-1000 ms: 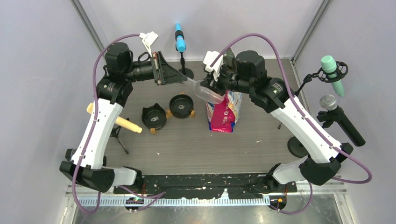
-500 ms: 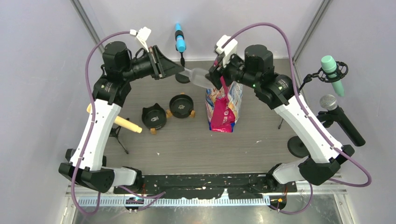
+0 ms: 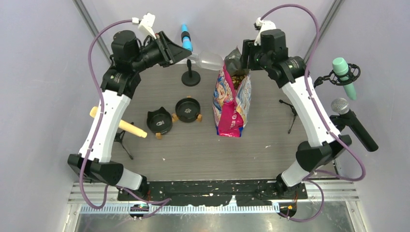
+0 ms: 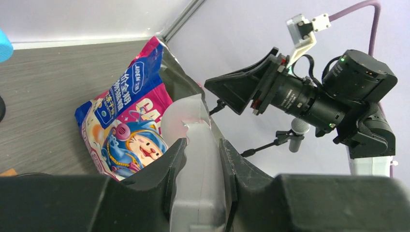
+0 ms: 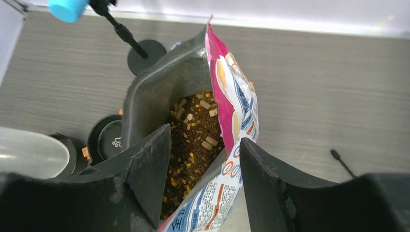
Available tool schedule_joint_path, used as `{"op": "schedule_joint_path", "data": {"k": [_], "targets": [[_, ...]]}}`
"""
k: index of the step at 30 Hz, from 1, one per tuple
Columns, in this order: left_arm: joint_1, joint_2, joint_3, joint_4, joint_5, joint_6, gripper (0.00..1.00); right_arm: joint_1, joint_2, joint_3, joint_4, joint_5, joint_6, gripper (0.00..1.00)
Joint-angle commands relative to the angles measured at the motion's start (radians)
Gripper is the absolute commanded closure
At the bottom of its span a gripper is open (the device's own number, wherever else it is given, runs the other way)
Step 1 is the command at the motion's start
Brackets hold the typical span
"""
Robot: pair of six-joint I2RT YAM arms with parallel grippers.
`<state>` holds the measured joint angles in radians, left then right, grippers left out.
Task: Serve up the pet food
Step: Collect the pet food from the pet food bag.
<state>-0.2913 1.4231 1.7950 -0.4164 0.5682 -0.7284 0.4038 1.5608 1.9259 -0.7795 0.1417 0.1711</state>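
The pet food point(image 5: 193, 135) is brown and tan kibble lying inside the open pink, white and blue bag point(image 3: 232, 104), which stands upright right of centre. The kibble point(image 3: 238, 77) also shows through the bag's mouth from above. My left gripper point(image 3: 186, 57) is shut on the handle of a translucent scoop point(image 3: 210, 61) held in the air just left of the bag's top. The scoop point(image 4: 193, 140) sits between the left fingers. My right gripper point(image 5: 205, 140) hovers open above the bag's mouth. Two black bowls point(image 3: 159, 121) point(image 3: 188, 109) stand left of the bag.
A blue microphone point(image 3: 185, 38) on a round stand point(image 3: 191, 77) stands at the back between the arms. A teal microphone point(image 3: 344, 72) and a grey one point(image 3: 348, 116) stand at the right. A yellow handle-like object point(image 3: 121, 125) juts in at the left. Enclosure walls close in on both sides.
The right gripper opened, let go of the bag's rim and moved toward the back. The left gripper lifted the scoop from the bag's mouth up and back.
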Motion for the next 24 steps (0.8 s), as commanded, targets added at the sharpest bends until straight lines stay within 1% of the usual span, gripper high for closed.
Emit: {"op": "schedule_joint_path", "data": {"k": [1, 5, 8, 10, 12, 13, 14, 15, 16, 17, 18, 22, 24], "targets": [[-0.019, 0.032, 0.068, 0.049, -0.020, -0.008, 1.00, 0.003, 0.079, 0.095, -0.134, 0.077, 0.085, 0.40], [-0.037, 0.057, 0.087, 0.052, -0.023, -0.012, 1.00, 0.003, 0.142, 0.149, -0.200, 0.126, 0.103, 0.45], [-0.047, 0.067, 0.090, 0.059, -0.024, -0.015, 1.00, 0.002, 0.162, 0.137, -0.218, 0.147, 0.106, 0.46], [-0.049, 0.074, 0.094, 0.059, -0.024, -0.017, 1.00, 0.003, 0.165, 0.116, -0.214, 0.147, 0.109, 0.49], [-0.049, 0.080, 0.097, 0.059, -0.024, -0.021, 1.00, 0.003, 0.164, 0.102, -0.212, 0.139, 0.113, 0.55], [-0.049, 0.084, 0.100, 0.060, -0.023, -0.023, 1.00, 0.003, 0.162, 0.098, -0.212, 0.137, 0.115, 0.62], [-0.051, 0.088, 0.107, 0.058, -0.024, -0.026, 1.00, 0.003, 0.158, 0.091, -0.212, 0.141, 0.122, 0.66], [-0.053, 0.094, 0.119, 0.050, -0.024, -0.035, 1.00, 0.003, 0.156, 0.086, -0.210, 0.155, 0.127, 0.74], [-0.057, 0.101, 0.136, 0.041, -0.019, -0.044, 1.00, 0.003, 0.141, 0.070, -0.197, 0.162, 0.135, 0.78], [-0.065, 0.108, 0.155, 0.035, -0.007, -0.050, 1.00, 0.003, 0.133, 0.061, -0.178, 0.179, 0.137, 0.89], [-0.074, 0.116, 0.170, 0.027, -0.006, -0.050, 1.00, 0.003, 0.118, 0.047, -0.168, 0.199, 0.137, 0.93], [-0.120, 0.131, 0.190, 0.031, -0.008, -0.048, 1.00, -0.002, 0.090, 0.050, -0.140, 0.253, 0.114, 0.95], [-0.129, 0.141, 0.194, 0.030, -0.009, -0.051, 1.00, -0.020, 0.077, 0.060, -0.133, 0.239, 0.104, 0.95]]}}
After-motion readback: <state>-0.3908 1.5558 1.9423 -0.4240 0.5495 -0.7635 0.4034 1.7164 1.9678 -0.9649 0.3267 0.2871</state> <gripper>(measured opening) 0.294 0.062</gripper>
